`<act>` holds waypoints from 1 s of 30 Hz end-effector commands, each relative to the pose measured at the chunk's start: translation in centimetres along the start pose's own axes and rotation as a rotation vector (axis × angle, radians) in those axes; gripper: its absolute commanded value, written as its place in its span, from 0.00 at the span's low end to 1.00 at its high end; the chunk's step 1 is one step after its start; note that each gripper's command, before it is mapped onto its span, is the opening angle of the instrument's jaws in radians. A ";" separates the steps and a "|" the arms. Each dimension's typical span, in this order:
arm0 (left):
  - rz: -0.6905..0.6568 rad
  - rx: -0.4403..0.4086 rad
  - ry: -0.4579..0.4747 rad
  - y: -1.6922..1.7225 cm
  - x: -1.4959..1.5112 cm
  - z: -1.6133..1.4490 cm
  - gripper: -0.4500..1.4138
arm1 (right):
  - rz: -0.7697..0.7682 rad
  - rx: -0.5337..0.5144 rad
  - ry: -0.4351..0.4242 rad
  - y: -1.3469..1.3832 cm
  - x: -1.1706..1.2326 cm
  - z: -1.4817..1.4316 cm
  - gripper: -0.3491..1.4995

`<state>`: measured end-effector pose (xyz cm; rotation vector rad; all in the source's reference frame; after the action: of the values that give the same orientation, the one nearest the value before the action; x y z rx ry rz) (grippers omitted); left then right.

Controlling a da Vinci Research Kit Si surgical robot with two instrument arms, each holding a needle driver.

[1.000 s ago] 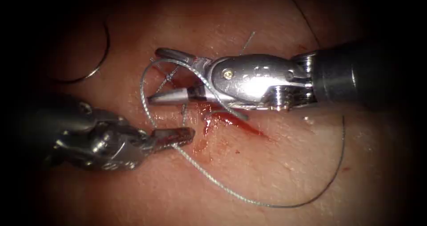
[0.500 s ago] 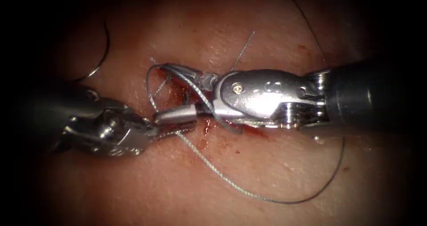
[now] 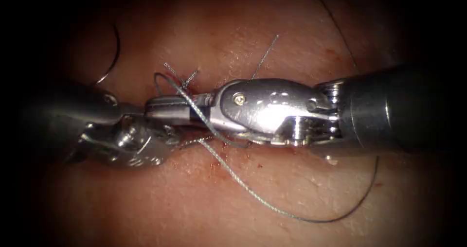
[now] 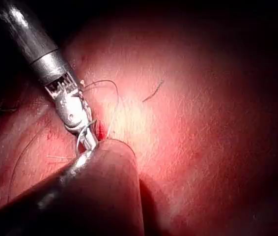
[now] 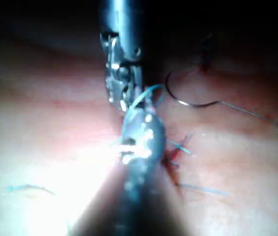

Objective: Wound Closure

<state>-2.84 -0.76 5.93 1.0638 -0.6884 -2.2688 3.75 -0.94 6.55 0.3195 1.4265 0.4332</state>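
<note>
1. Where the two tools meet over the wound, the right tool (image 3: 156, 109) reaches in level from the right, its bright steel jaws pressed together and pointing left; whether they pinch anything cannot be told.
2. A loop of grey braided thread (image 3: 253, 193) lies over those jaws, then trails near and right in a long arc across the tissue (image 3: 301, 198).
3. The left tool (image 3: 168, 132) comes from the left, its tip tucked under the right tool; its grip cannot be told.
4. Short cut ends of thread (image 3: 188, 79) stick up just beyond.
5. The thin curved needle (image 3: 116, 47) lies far left on the tissue, held by neither tool.
</note>
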 end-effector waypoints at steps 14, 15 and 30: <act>0.001 0.001 0.024 0.03 0.37 0.07 0.00 | -0.001 -0.104 0.074 0.13 0.14 0.27 0.12; 0.001 0.001 0.024 0.03 0.38 0.07 0.00 | -0.003 -0.105 0.075 0.15 0.18 0.25 0.12; 0.001 0.002 0.026 0.02 0.38 0.08 0.00 | 0.009 -0.091 0.104 0.13 0.38 0.24 0.62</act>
<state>-3.06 -0.97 5.74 1.0908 -0.6807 -2.2496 3.95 -0.59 6.26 0.2373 1.5063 0.5223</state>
